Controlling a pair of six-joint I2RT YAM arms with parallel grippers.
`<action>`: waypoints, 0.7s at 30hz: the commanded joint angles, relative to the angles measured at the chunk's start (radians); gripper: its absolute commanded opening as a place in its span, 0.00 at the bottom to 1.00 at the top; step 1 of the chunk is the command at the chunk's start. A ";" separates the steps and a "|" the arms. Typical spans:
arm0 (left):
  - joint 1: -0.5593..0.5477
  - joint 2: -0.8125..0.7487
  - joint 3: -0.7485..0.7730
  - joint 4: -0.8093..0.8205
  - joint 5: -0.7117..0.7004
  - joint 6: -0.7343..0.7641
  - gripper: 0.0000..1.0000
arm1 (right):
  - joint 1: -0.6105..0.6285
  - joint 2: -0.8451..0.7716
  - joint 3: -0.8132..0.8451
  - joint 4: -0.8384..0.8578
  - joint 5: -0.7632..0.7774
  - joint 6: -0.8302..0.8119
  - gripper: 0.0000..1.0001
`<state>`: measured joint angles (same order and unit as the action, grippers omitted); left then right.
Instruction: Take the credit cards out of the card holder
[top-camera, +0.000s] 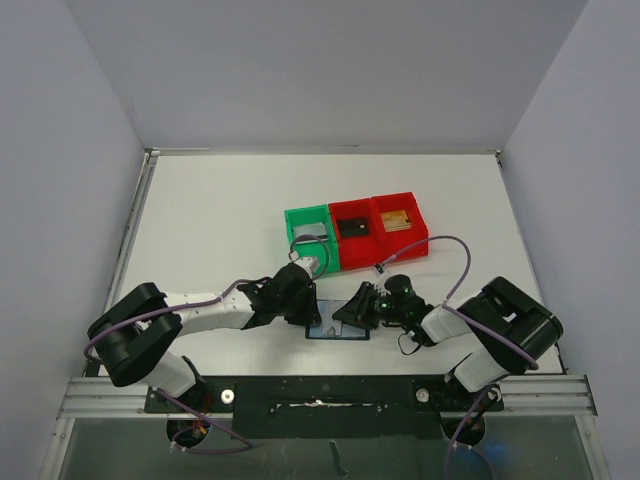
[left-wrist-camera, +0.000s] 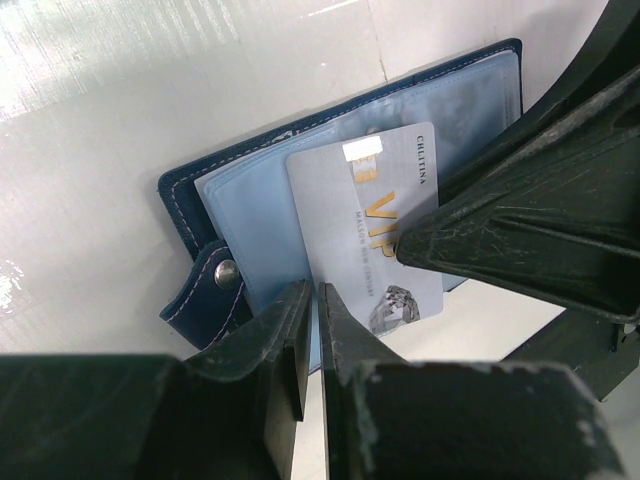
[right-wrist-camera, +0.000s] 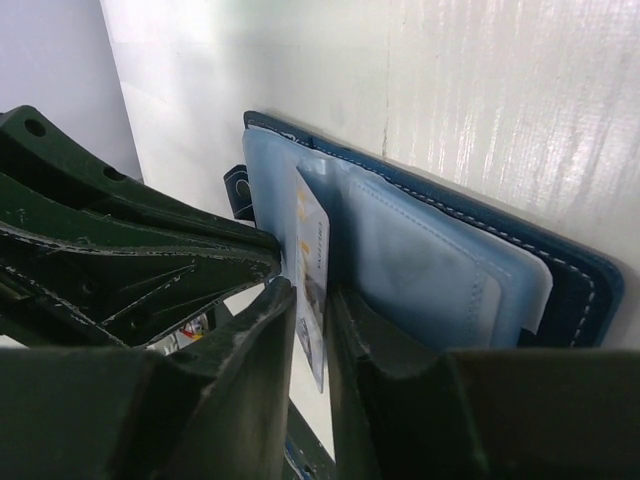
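The card holder (top-camera: 340, 331), a navy wallet, lies open on the table between both grippers, its light blue pocket panels (left-wrist-camera: 250, 200) facing up. A silver-grey credit card (left-wrist-camera: 370, 220) marked VIP lies on top of the pockets. My right gripper (right-wrist-camera: 310, 290) is slightly open around this card (right-wrist-camera: 312, 250), one finger (left-wrist-camera: 520, 220) lying over it. My left gripper (left-wrist-camera: 315, 300) is shut on the card holder's near edge, next to the snap tab (left-wrist-camera: 225, 272). A black card (top-camera: 352, 227) and a gold-tan card (top-camera: 397, 220) lie in the red bins.
A green bin (top-camera: 305, 212) and two red bins (top-camera: 350, 206) (top-camera: 400, 198) stand in a row just behind the grippers. Grey walls close off the white table on three sides. The right arm's cable (top-camera: 455, 245) loops beside the bins.
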<state>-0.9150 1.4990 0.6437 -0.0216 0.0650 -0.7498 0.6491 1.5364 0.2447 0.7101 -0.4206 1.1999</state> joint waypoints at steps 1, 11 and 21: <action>0.001 -0.006 -0.015 -0.048 -0.015 0.027 0.09 | 0.016 0.007 0.004 0.048 0.020 0.005 0.23; 0.001 -0.011 -0.031 -0.030 -0.012 0.018 0.09 | 0.047 0.027 -0.032 0.090 0.063 0.033 0.24; 0.001 -0.024 -0.024 -0.040 -0.024 0.015 0.09 | 0.043 -0.014 -0.042 0.034 0.083 0.026 0.24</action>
<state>-0.9150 1.4937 0.6346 -0.0093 0.0669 -0.7506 0.6880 1.5517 0.2184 0.7773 -0.3759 1.2411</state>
